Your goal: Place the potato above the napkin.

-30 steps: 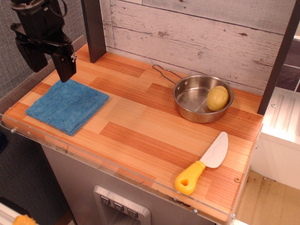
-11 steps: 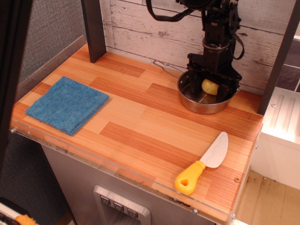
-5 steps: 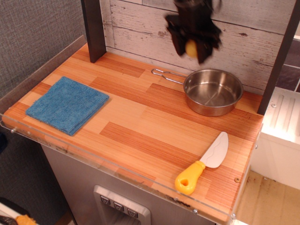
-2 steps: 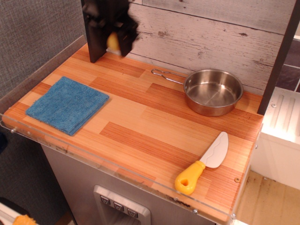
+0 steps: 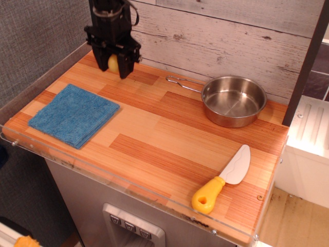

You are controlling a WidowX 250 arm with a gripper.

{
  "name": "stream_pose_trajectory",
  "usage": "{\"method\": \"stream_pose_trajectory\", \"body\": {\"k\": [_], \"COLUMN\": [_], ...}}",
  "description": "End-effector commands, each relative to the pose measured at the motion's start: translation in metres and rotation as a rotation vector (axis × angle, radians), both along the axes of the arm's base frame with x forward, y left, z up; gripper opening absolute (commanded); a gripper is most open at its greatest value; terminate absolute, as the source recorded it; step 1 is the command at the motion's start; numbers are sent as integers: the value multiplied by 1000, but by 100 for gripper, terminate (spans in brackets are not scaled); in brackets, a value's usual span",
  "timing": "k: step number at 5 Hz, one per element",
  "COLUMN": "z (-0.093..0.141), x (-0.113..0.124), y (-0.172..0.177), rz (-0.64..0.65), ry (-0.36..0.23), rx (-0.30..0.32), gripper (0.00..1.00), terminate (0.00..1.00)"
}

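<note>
My black gripper hangs over the back left of the wooden counter, shut on the small yellowish potato, which it holds just above the wood. The blue folded napkin lies flat at the front left. The gripper and potato are behind the napkin's far corner, apart from it.
A steel pan with a wire handle stands empty at the back right. A toy knife with a yellow handle lies at the front right. A dark post stands at the back left, close behind the gripper. A plank wall backs the counter.
The gripper took the potato out of the pan, lifted it and carried it left across the counter. Since 0.4 s ago it has come down lower, nearer the wood behind the napkin.
</note>
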State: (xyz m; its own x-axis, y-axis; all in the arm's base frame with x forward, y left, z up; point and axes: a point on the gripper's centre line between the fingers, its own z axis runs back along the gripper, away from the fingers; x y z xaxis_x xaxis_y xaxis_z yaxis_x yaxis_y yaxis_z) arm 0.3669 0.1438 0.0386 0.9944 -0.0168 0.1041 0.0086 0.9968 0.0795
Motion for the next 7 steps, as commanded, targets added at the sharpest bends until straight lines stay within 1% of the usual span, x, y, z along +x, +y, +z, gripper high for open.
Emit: {"method": "stream_pose_trajectory", "body": {"k": [1,2,3,4,5,6,7], "z": [11,18,35,80,109,116,114], "x": [-3,-6,-14,-38,-58,-74,-83], "y": [0,4,7,-1,-13,-37,-52], "rz": [-19,-15,-15,-29,-49,-90,-79], "ry": [1,-10,-30,-85,-120,-98,-83], "rx": [-19,-30,-31,-22,-32,-86,-105], "gripper": [100,100,100,100,100,100,100], "terminate": [0,0,0,0,0,0,0]}}
